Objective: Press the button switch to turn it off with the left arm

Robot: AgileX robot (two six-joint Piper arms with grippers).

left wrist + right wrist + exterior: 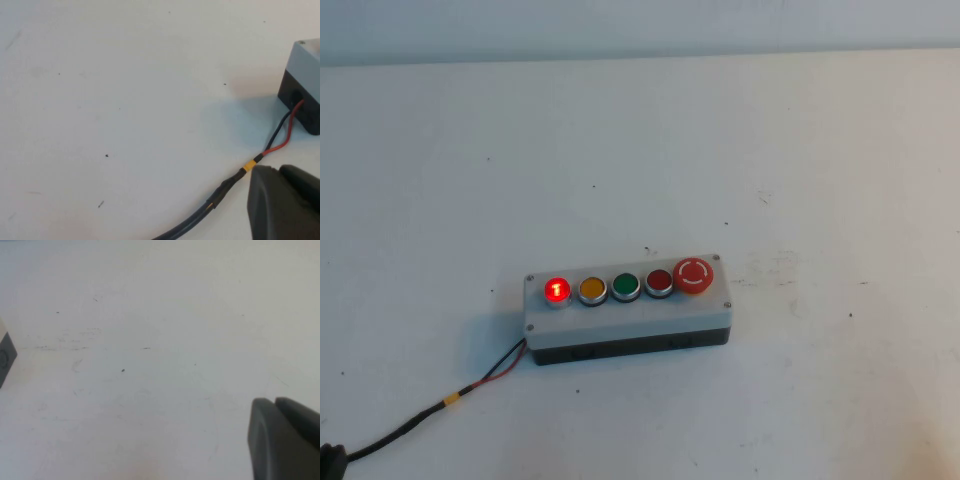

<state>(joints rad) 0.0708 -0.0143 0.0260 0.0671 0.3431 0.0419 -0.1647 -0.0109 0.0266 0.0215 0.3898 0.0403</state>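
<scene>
The button switch (557, 290) is the leftmost button on the grey five-button box (620, 322). It glows bright red with a white "1" on its face. Only the tip of my left gripper shows in the high view, at the near left corner. In the left wrist view my left gripper (279, 172) is shut and empty. It hovers over the table beside the box's cable (200, 215), a short way from the box's end (306, 65). In the right wrist view my right gripper (274, 402) is shut and empty over bare table, with a corner of the box (5, 354) far off at the frame edge.
On the box, in a row to the right of the lit button, sit a yellow button (592, 290), a green button (626, 286), a darker red button (659, 282) and a big red mushroom button (695, 275). A black cable with red and black wires (420, 420) runs from the box's left end toward the near left corner.
</scene>
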